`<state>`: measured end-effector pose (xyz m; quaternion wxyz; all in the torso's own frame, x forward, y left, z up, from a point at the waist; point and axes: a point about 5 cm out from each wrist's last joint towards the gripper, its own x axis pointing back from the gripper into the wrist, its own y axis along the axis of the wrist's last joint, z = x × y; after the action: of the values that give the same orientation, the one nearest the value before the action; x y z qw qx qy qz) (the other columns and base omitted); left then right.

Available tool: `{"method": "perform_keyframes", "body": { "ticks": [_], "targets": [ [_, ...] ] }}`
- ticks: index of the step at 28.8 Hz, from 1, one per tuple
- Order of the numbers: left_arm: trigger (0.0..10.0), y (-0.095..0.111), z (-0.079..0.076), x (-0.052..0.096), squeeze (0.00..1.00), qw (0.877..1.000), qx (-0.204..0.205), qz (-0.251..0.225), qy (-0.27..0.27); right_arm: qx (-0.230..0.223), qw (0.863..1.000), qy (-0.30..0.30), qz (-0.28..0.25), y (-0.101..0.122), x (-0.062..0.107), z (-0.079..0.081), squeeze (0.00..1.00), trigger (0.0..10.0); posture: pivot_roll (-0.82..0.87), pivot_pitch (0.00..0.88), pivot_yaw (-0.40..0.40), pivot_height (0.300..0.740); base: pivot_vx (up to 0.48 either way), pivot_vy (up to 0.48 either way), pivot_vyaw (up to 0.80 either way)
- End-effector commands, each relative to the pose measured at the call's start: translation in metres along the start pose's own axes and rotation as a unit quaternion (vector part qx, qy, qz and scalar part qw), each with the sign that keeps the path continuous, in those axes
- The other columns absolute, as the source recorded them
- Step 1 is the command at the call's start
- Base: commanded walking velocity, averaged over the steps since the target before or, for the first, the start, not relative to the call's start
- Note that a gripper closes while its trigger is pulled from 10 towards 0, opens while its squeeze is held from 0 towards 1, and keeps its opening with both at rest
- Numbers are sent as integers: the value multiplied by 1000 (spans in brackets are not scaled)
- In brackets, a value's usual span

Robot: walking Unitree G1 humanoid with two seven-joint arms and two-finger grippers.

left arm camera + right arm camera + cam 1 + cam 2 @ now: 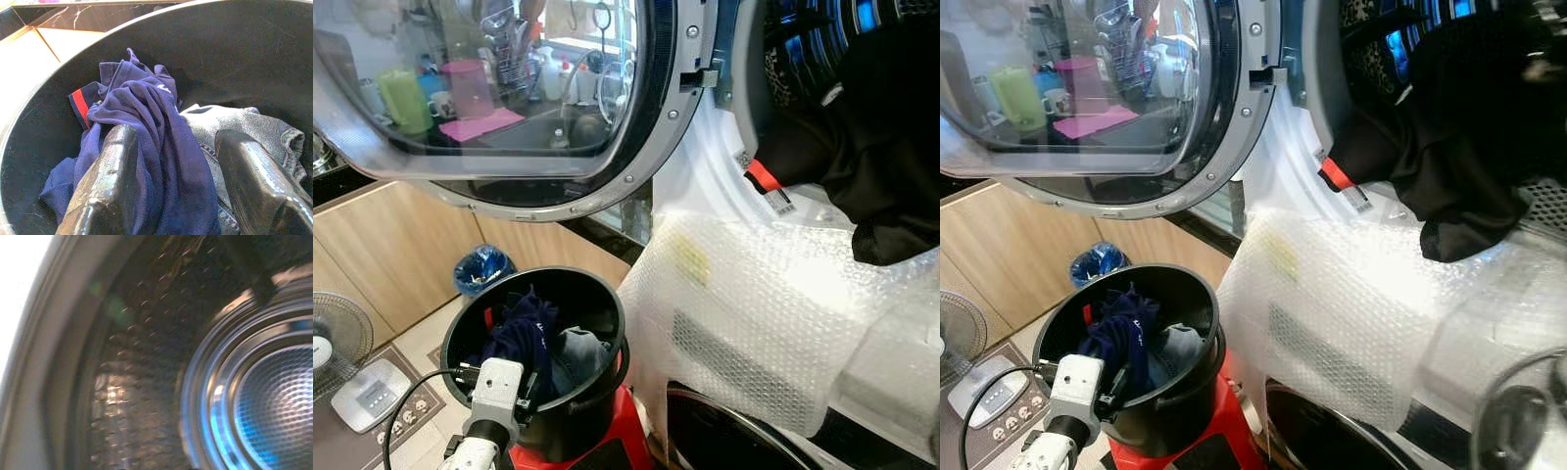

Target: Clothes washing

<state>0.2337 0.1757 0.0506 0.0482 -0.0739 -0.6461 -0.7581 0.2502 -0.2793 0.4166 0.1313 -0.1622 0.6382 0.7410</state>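
Two garments in black bucket (597, 392): navy shirt (146, 127), grey jeans (244, 132) | left pincer (181, 191) spread astride shirt

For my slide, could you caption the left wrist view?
Open left gripper straddling navy shirt in black bucket.

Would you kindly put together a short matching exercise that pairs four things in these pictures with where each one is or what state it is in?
Things:
1. navy garment
2. black garment
3. washer door
4. bubble wrap

Places or states:
A. swung open, a kitchen counter visible through its glass
B. draped over the machine's front below the drum opening
C. hanging out of the drum opening
D. lying in the black bucket, between the open fingers of the left gripper

Pairs: 1-D, 2-C, 3-A, 4-B
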Motion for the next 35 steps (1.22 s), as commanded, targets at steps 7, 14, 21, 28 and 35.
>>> {"method": "perform_keyframes", "body": {
  "ticks": [7, 14, 21, 28, 35],
  "targets": [
    [10000, -20, -2, 3, 0, 999, -2, 49, -12, 8, 987, 157, 20, -5, 24, 25, 0, 10000, -92, 67, 37, 740, 0, 0, 0],
    [10000, -21, -2, 2, 0, 999, -2, 51, -15, 45, 959, 249, 127, -39, 49, 35, 0, 10000, -99, 75, 36, 740, 0, 0, 0],
    [10000, -22, -1, 2, 0, 999, -3, 53, -13, 24, 936, 315, 154, -53, 61, 55, 0, 10000, -103, 79, 31, 740, 0, 0, 0],
    [10000, -22, -1, 2, 0, 999, -2, 53, -10, -8, 914, 369, 169, -69, 68, 74, 0, 10000, -90, 80, 24, 740, 0, 0, 0],
    [10000, -25, 1, 6, 0, 998, -1, 57, -5, -45, 914, 353, 195, -93, 64, 85, 0, 10000, -82, 92, 19, 740, 0, 0, 0]
  ]
}}
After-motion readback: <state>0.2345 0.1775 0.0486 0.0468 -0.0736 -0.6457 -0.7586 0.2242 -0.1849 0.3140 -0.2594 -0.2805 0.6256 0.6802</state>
